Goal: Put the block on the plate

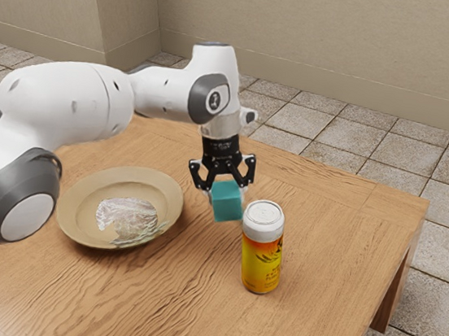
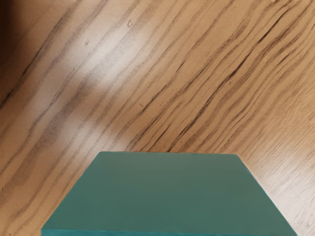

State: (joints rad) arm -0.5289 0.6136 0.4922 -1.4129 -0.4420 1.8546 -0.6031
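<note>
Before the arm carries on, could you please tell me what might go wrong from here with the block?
The gripper holds the block raised near the bottle, so a sideways swing might knock it over. The plate has a crumpled clear thing lying in it; a block released on top could tilt or slide.

Beige walls (image 1: 322, 41) meet a floor of grey stone tiles (image 1: 351, 134) around a wooden table (image 1: 331, 230).

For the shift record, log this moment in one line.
teal block: gripped between fingers | position: raised above table | plate: block not on it | bottle: upright
</note>
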